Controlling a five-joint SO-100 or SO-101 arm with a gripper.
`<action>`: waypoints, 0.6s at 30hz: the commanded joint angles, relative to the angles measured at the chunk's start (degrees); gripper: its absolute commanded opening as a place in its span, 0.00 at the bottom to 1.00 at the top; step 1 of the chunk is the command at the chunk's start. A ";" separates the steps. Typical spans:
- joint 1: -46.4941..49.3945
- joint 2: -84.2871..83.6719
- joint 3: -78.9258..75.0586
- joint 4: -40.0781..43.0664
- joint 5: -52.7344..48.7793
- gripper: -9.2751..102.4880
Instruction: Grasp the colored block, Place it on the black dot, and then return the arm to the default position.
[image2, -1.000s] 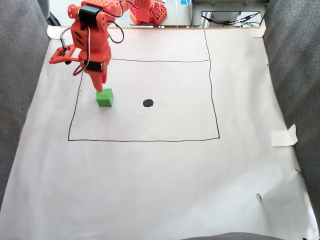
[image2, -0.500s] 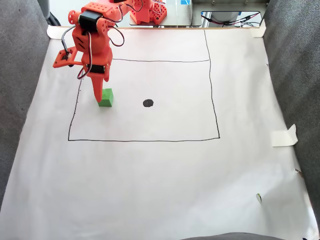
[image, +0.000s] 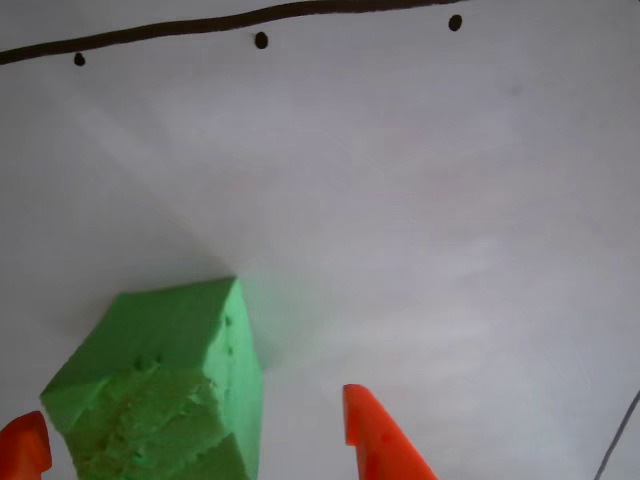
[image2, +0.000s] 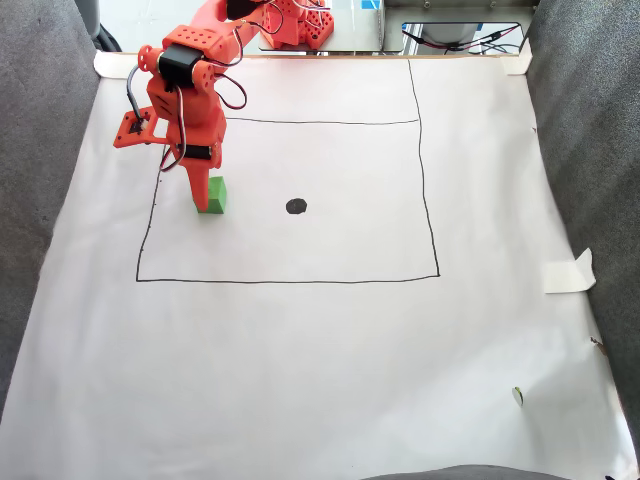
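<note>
Fixed view: white paper sheet (image2: 320, 350) covers the table, grey fabric (image2: 40, 150) along both sides. Landmark is the hand-drawn black rectangle (image2: 300, 281) on the sheet. Orange arm (image2: 185, 95) reaches in from the top edge and sits over the rectangle's upper-left corner, pointing down. Colored block (image2: 212, 195), green, rests on the paper just inside the rectangle's left line, roughly mid-height. Gripper (image2: 201, 195) is down at the block, lower finger against or overlapping its left face; contact is hard to confirm from this angle. Black dot (image2: 296, 206) is inside the rectangle, about at the centre, well apart from the block on its right. Folded tape piece (image2: 569, 272) lies outside the rectangle, off its lower-right corner.

Other view, close to the paper: colored block (image: 160, 390) fills the lower left, rough crumbly face toward the camera, turned at an angle. Two orange fingertips (image: 375, 435) straddle it, one at the left frame edge, one to its right with a clear strip of paper between tip and block. Gripper (image: 190, 440) is spread apart, not clamped. Thick black line (image: 230, 22) runs along the top with small dots strung under it.
</note>
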 joint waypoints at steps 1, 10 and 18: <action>0.09 0.70 -1.23 -0.62 0.44 0.43; 0.26 -0.44 -1.23 -1.93 0.62 0.39; 0.26 -0.44 -1.23 -2.81 1.58 0.29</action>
